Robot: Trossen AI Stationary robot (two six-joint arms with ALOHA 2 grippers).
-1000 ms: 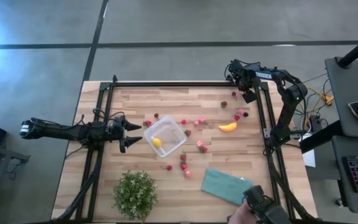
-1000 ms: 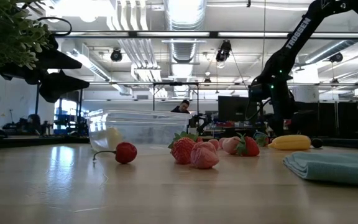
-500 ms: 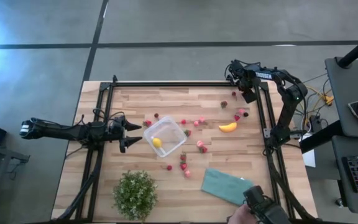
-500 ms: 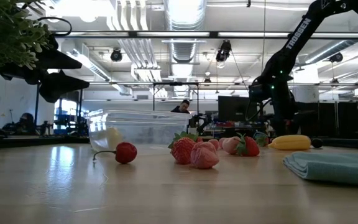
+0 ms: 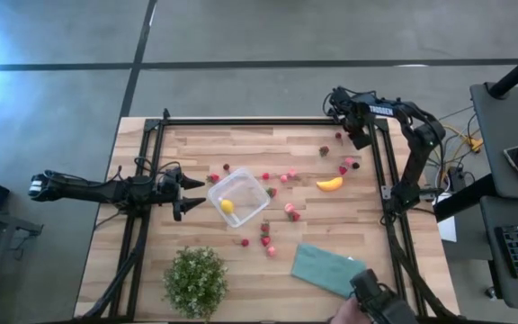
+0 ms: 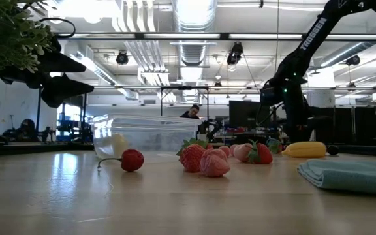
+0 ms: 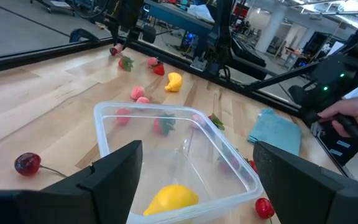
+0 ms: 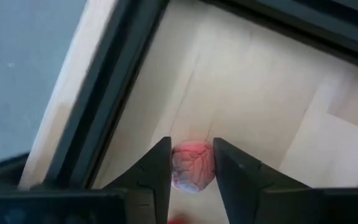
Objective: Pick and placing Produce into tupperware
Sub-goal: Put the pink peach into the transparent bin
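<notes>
Tupperware (image 5: 239, 197) holds yellow fruit (image 5: 227, 206) (strawberries (image 5: 290, 211) outside).

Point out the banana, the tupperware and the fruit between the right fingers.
banana (image 5: 330, 184): high view, middle of its yellow body.
tupperware (image 5: 257, 197): high view, clear wall on its right side.
pink fruit (image 8: 192, 164): right wrist view, middle of the fruit, pinched by the right gripper's fingers.

The table (image 5: 241, 135) is pale wood planks, smooth with a soft shine. The tupperware (image 7: 185, 149) is clear, shiny plastic. The yellow round fruit (image 7: 171, 199) inside looks smooth and waxy. The pink strawberry (image 8: 193, 165) looks bumpy and a bit glossy. The teal cloth (image 6: 351, 175) is soft and matt. The frame rails (image 5: 241, 120) are dark matt metal.
</notes>
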